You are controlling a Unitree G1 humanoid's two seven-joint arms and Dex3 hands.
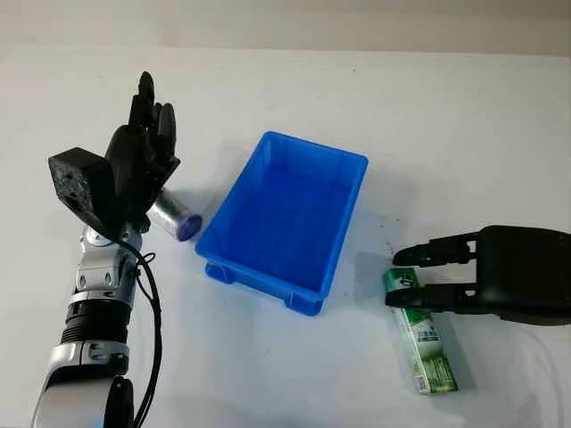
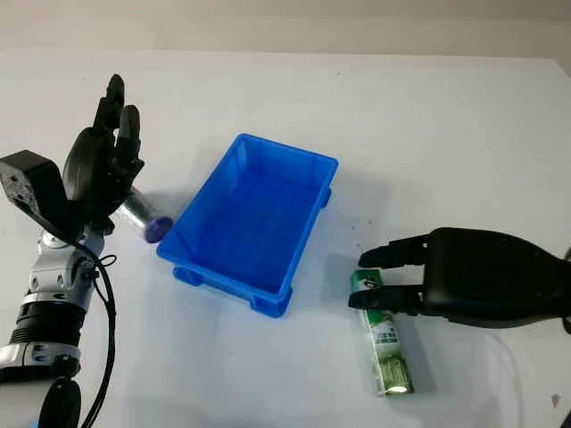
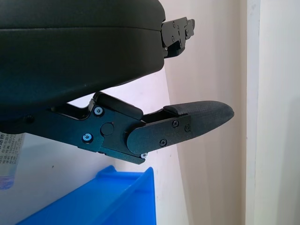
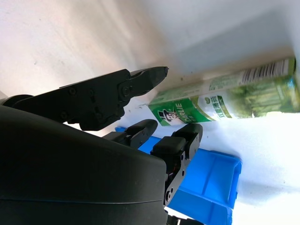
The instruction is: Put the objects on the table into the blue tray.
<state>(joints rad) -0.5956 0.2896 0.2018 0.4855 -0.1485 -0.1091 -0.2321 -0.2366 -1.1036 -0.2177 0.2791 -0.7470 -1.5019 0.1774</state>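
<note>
Blue tray [image 1: 284, 220] sits centre frame on the white table [image 1: 464, 116], nothing inside it yet.

Right hand [image 1: 446, 272], lower right of frame, is at the far end of a green toothpaste box [image 1: 421, 333] lying flat just right of the tray. Fingers wide, one above the box's top end and two over it; nothing gripped. Whether the fingertips touch the carton I cannot tell.

Left hand [image 1: 143, 156], upper left of frame, is raised, fingers extended and holding nothing. Just below it lies a small silver cylinder with a purple end [image 1: 175, 219], on its side, close beside the tray's left wall.

Step in hand, as I read it: taking the box. To do it well, the hand should settle lower so the fingers straddle the carton's narrow sides, close squarely, lift clear of the tray rim, then release over the tray's middle.
</note>
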